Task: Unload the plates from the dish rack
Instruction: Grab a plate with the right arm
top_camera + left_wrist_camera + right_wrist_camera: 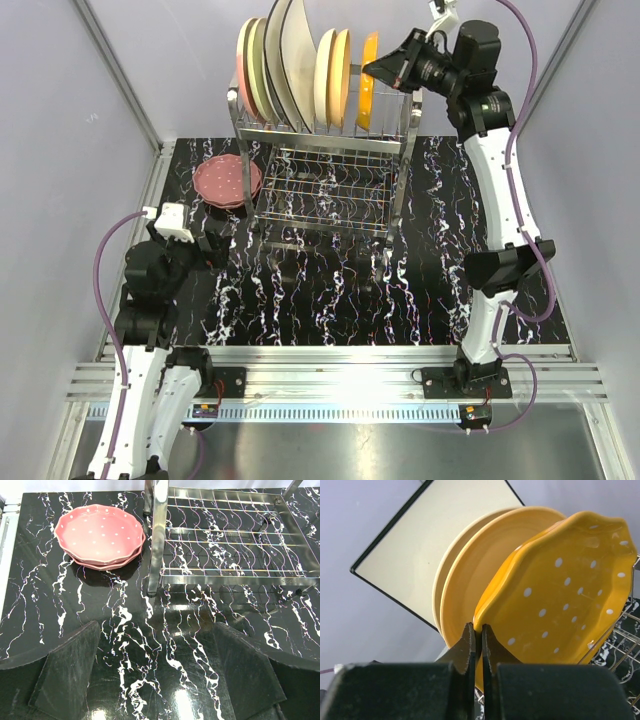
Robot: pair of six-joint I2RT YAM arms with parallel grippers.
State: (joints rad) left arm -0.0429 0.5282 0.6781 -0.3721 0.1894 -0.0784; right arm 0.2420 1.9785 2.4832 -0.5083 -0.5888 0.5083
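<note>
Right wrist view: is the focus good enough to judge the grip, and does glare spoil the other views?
Right wrist view: the orange plate is crisp at the rim where the right tool pinches it, slightly softer toward its far edge, and the tool itself is dark. Left wrist view: lamp glare on the glossy table, rack post mirror-bright but readable. Top view: the rail is blown out white.

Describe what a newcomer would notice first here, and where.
The right arm's fingers are shut on the rim of the orange dotted plate, at the right end of the top tier of the dish rack. Two pink plates lie stacked on the table, left of the rack.
</note>
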